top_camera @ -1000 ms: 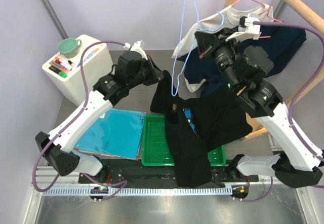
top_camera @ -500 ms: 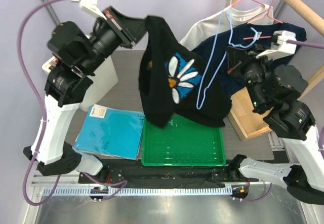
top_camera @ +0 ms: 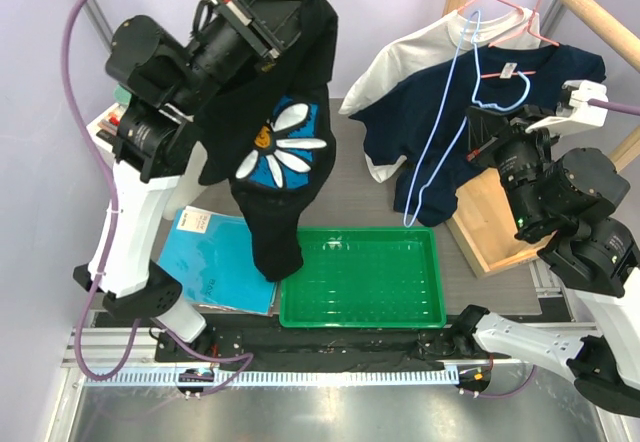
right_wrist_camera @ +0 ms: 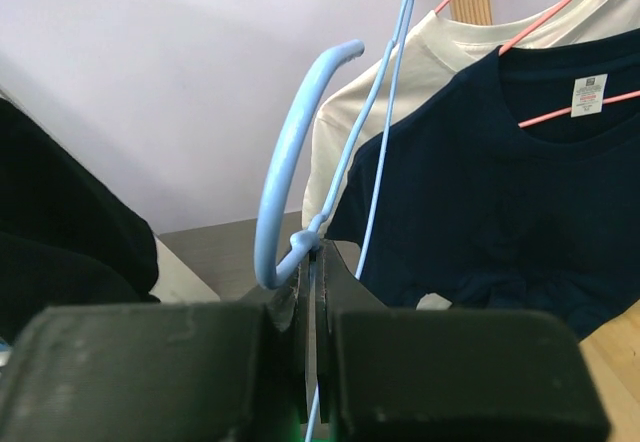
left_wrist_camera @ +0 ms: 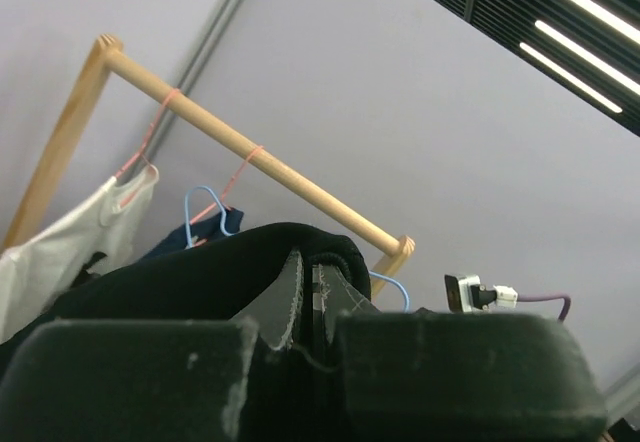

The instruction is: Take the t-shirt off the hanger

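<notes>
A black t-shirt (top_camera: 280,152) with a white and blue daisy print hangs from my left gripper (top_camera: 300,22), which is shut on its collar high at the upper left. In the left wrist view the black fabric (left_wrist_camera: 230,272) bunches between the closed fingers. The light blue wire hanger (top_camera: 450,132) is bare and apart from the shirt. My right gripper (top_camera: 490,137) is shut on the hanger's neck; in the right wrist view the hanger (right_wrist_camera: 295,162) hook curls above the closed fingers. The shirt's hem dangles over the left edge of the green tray (top_camera: 420,307).
A wooden rack (top_camera: 580,7) at the right carries a white t-shirt (top_camera: 410,57) and a navy t-shirt (top_camera: 540,77) on pink hangers. A blue folder (top_camera: 205,262) lies left of the tray. A white side cabinet (top_camera: 108,127) stands at the left.
The left arm has lifted the black shirt up and to the left, fully off the blue hanger. The right arm has carried the bare hanger to the right, toward the rack.
</notes>
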`<state>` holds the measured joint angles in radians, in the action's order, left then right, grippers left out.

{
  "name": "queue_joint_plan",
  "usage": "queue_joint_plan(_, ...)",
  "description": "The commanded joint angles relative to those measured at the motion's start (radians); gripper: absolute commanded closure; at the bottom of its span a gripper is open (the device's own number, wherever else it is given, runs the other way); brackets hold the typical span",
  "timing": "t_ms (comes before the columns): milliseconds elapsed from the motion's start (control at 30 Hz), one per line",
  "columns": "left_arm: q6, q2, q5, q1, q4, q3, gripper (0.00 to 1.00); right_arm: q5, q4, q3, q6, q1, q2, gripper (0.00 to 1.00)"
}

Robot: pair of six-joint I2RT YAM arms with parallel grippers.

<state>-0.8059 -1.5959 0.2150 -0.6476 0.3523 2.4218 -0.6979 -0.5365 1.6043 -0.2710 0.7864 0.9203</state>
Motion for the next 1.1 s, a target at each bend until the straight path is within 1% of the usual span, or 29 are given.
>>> queue_joint_plan(0, -0.108, 0.005, 0.112, 0.002, -0.167, 0.025, 1.00, -0.005, 0.012, -0.003, 0.001, 0.005, -0.009, 0.99)
queue_joint_plan(33, -0.146, 0.004, 0.127, 0.002, -0.197, 0.025, 1.00, 0.000, 0.013, -0.003, 0.001, 0.005, -0.009, 0.99)
queue_joint_plan(133, -0.200, 0.004, 0.170, 0.002, -0.237, 0.023, 1.00, 0.003, 0.010, -0.006, -0.002, 0.004, -0.012, 0.99)
queue_joint_plan(267, -0.205, 0.039, 0.179, 0.002, -0.254, -0.042, 1.00, 0.009, 0.010, -0.018, -0.011, 0.005, -0.023, 0.99)
queue_joint_plan(500, -0.222, 0.142, 0.176, 0.002, -0.322, -0.335, 1.00, 0.012, 0.004, -0.026, -0.027, 0.005, -0.041, 0.99)
queue_joint_plan(533, -0.228, 0.169, 0.172, 0.002, -0.332, -0.415, 1.00, 0.014, 0.004, -0.024, -0.031, 0.005, -0.043, 0.99)
queue_joint_plan(600, -0.239, 0.203, 0.169, 0.002, -0.372, -0.505, 1.00, 0.015, 0.003, -0.023, -0.030, 0.005, -0.044, 0.99)
queue_joint_plan(633, -0.242, 0.233, 0.169, 0.002, -0.380, -0.583, 1.00, 0.017, 0.003, -0.023, -0.031, 0.005, -0.041, 0.99)
queue_joint_plan(700, -0.246, 0.260, 0.165, 0.002, -0.392, -0.648, 1.00, 0.017, 0.001, -0.024, -0.033, 0.005, -0.040, 0.99)
queue_joint_plan(833, -0.254, 0.332, 0.159, 0.002, -0.394, -0.802, 1.00, 0.026, 0.001, -0.032, -0.036, 0.005, -0.035, 0.99)
queue_joint_plan(867, -0.259, 0.361, 0.156, 0.002, -0.392, -0.863, 1.00, 0.031, 0.003, -0.033, -0.037, 0.005, -0.034, 0.99)
queue_joint_plan(900, -0.262, 0.373, 0.164, 0.002, -0.391, -0.886, 1.00, 0.031, 0.004, -0.038, -0.037, 0.005, -0.038, 0.99)
queue_joint_plan(1067, -0.219, 0.458, 0.150, -0.017, -0.303, -1.029, 1.00, 0.038, 0.010, -0.049, -0.037, 0.005, -0.037, 0.99)
